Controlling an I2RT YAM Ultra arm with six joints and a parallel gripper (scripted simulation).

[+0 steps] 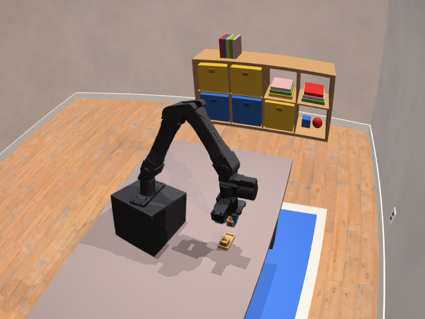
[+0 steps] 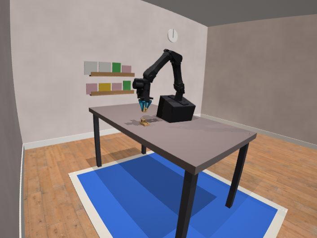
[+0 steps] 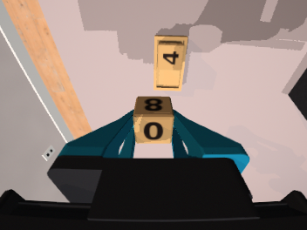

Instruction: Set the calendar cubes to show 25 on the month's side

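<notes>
My gripper [image 3: 153, 115] [image 1: 232, 219] [image 2: 144, 108] is shut on a wooden number cube [image 3: 153, 118] [image 1: 230, 222] [image 2: 144, 109] and holds it in the air above the table. The wrist view shows its faces 8 and 0; the exterior view shows a 7. Below it the wooden calendar tray [image 3: 170, 84] [image 1: 223, 247] [image 2: 147, 124] lies flat on the table. The second cube [image 3: 171, 58] [image 1: 226, 237] [image 2: 143, 120] stands in one half of the tray with a 4 facing up. The other half of the tray is bare.
The arm's black base box [image 1: 149, 219] [image 2: 174, 108] stands on the table beside the tray. The table's edge [image 1: 271, 219] runs close to the tray, with a blue rug [image 1: 291, 257] on the floor below.
</notes>
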